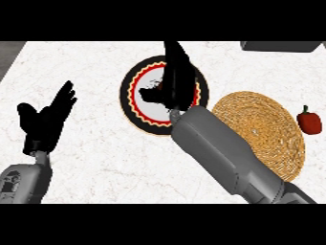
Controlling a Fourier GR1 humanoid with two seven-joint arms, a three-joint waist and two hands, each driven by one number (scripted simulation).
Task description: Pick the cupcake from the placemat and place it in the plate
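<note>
Surface: white marbled counter (109,158), seen steeply from above; a grey block (278,46) at the far right corner.
Placemat: round woven straw placemat (264,129), right of centre; its visible weave carries nothing.
Plate: white plate (135,103) with black and red zigzag rim, just left of the placemat, partly covered by the right hand.
Cupcake: not visible anywhere. Judged to be under or inside the right hand above the plate, but hidden, so cannot confirm.
Handling (judgement): a cupcake should be light, soft and crushable, with a top that smears; best taken low around the wrapper sides, kept upright, set down gently.
Right hand: right hand (171,86) reaches across over the plate's middle, fingers pointing away toward the far rim. Dark against dark; cannot tell how far the fingers are spread or whether they enclose anything.
Left hand: left hand (47,119) at the view's left, fingers straight and up, thumb apart, holding nothing; resting.
Bystander: red pepper (309,120) on the counter, right of the placemat, apart from it.
</note>
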